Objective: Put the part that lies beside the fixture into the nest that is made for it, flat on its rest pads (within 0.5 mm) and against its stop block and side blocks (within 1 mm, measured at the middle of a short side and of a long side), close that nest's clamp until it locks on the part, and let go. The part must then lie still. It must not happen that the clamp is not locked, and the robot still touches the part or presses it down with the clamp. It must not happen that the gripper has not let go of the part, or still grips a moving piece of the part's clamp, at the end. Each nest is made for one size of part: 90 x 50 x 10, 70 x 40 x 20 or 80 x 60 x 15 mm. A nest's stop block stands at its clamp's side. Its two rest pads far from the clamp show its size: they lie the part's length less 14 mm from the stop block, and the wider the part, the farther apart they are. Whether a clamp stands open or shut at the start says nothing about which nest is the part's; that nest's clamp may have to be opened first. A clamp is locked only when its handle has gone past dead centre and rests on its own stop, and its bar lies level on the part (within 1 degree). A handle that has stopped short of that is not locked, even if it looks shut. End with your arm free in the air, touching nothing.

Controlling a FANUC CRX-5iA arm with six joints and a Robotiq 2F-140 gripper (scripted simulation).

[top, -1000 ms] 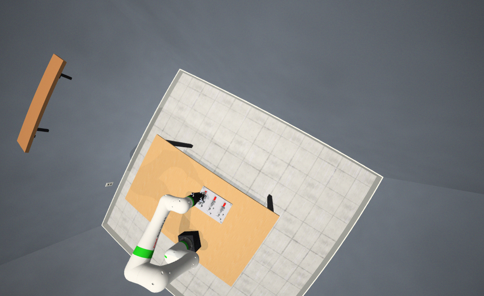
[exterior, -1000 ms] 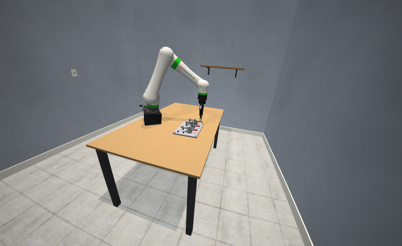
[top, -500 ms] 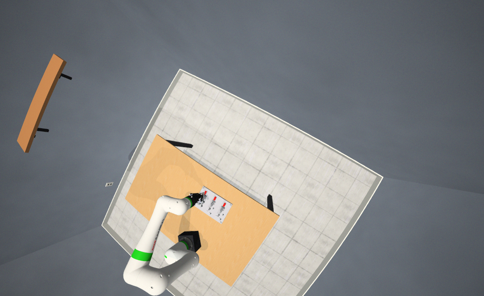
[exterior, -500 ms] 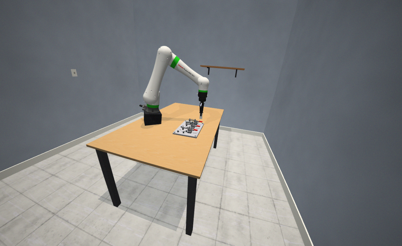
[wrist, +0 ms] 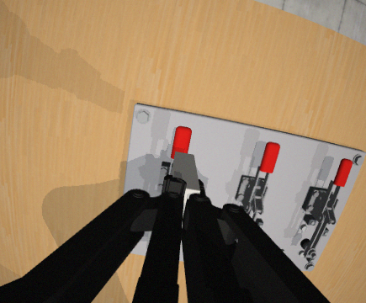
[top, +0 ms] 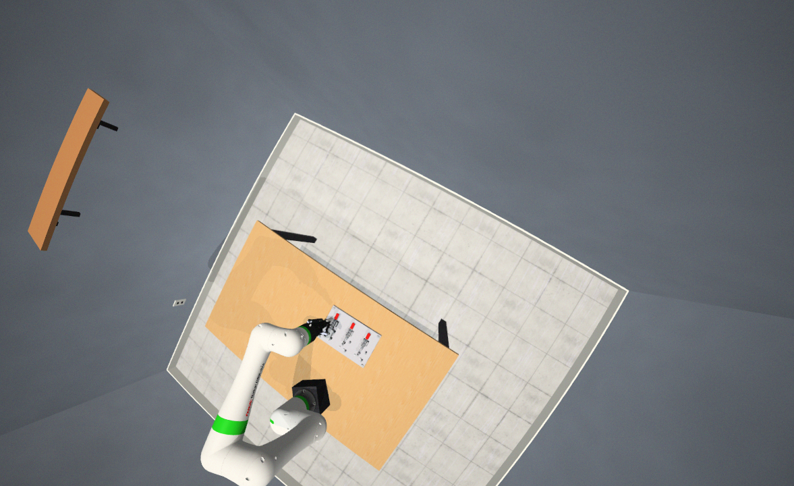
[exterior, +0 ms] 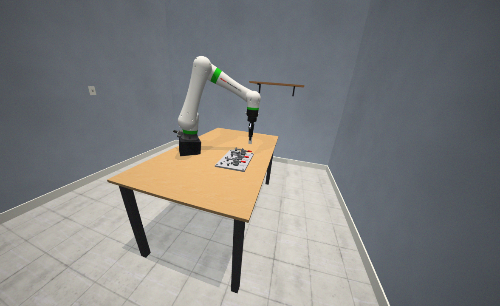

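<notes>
The grey fixture plate (wrist: 245,185) lies on the wooden table and carries three toggle clamps with red handles. It also shows in the overhead view (top: 351,337) and the side view (exterior: 235,158). My gripper (wrist: 181,167) is shut and empty. It hangs above the left clamp, whose red handle (wrist: 182,141) lies just beyond my fingertips. The middle handle (wrist: 269,156) and the right handle (wrist: 343,172) lie flat the same way. In the side view my gripper (exterior: 250,140) is clear above the plate's far end. My fingers hide the left nest, and I see no loose part beside the fixture.
The robot's black base (exterior: 189,145) stands about midway along the table's left long edge. The table edge (wrist: 295,23) runs a short way beyond the plate. A wooden shelf (exterior: 276,83) hangs on the back wall, well away.
</notes>
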